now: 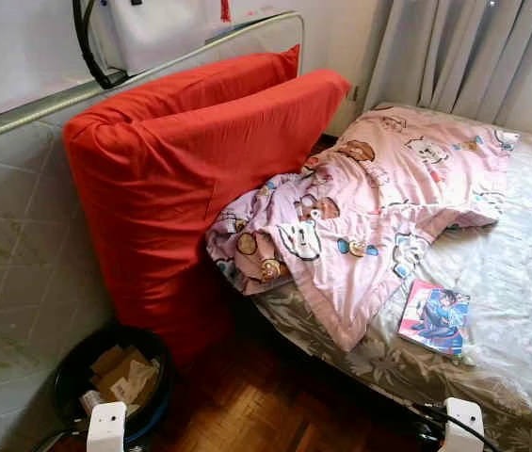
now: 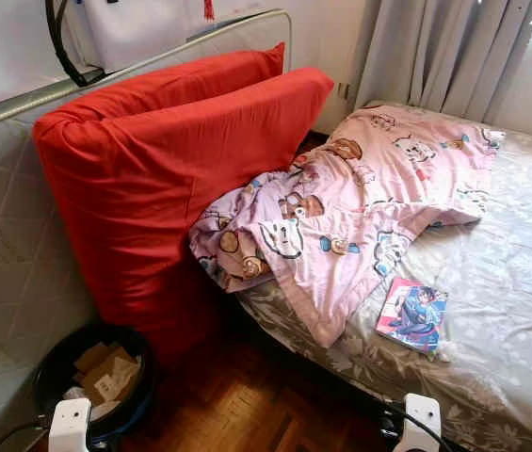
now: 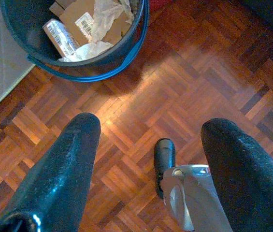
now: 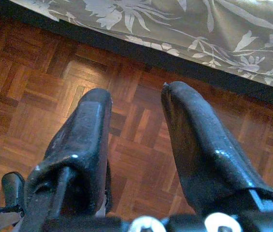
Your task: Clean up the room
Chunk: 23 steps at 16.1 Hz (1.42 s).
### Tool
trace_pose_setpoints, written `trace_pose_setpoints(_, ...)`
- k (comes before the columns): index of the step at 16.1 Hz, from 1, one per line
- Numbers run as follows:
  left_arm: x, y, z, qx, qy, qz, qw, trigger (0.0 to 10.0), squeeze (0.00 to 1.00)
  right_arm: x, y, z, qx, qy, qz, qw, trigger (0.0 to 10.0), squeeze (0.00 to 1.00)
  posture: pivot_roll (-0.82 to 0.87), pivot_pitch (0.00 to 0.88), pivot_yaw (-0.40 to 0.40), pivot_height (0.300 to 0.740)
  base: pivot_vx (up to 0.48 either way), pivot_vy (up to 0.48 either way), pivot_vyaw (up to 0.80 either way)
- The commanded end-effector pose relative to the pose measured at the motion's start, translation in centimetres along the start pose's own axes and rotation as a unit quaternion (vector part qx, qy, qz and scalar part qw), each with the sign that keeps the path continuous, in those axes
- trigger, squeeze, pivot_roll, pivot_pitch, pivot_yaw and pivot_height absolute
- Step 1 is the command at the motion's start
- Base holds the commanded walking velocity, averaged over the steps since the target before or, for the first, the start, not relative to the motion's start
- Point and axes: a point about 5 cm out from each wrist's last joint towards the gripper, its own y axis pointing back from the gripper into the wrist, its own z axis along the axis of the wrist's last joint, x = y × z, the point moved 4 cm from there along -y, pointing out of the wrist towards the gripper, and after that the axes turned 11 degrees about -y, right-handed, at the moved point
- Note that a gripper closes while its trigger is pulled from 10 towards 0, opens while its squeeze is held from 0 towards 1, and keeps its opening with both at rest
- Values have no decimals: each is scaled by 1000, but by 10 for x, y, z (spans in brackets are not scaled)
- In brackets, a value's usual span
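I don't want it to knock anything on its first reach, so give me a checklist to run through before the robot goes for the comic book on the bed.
1. Comic book in plain sight, flat on the bedsheet: ok.
2. Book free of the pink blanket: ok, it lies beside it.
3. Left gripper open, holding nothing: ok.
4. Right gripper open, holding nothing: ok.
5. Both grippers high over the parquet floor, raised to about bed height or above: ok.
6. Room left in the bin: cannot tell.
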Motion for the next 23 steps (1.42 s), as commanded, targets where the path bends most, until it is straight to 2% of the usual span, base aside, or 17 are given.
trace_pose_setpoints(1, 0, 0, -4, 11, 4, 0, 1000, 10000, 0, -4, 1, 1, -1, -2, -7, 1000, 10000, 0, -40, 0, -15, 740, 0, 0, 0)
trace_pose_setpoints(15, 0, 0, -4, 11, 4, 0, 1000, 10000, 0, -4, 1, 1, -1, -2, -7, 1000, 10000, 0, -40, 0, -15, 740, 0, 0, 0)
trace_pose_setpoints(16, -2, 0, -5, 14, 4, -1, 1000, 10000, 0, -3, 1, -1, 6, -2, -4, 1000, 10000, 0, 0, 0, 0, 740, 0, 0, 0)
trace_pose_setpoints(17, -6, 0, -6, 15, 13, 0, 1000, 10000, 0, -8, 2, 0, 4, -9, -2, 1000, 10000, 0, -23, 0, -29, 740, 0, 0, 0)
trace_pose_setpoints(23, -6, 0, -4, 12, 17, 1, 1000, 10000, 0, -9, 2, 2, 1, -12, -4, 1000, 10000, 0, -22, 0, -28, 740, 0, 0, 0)
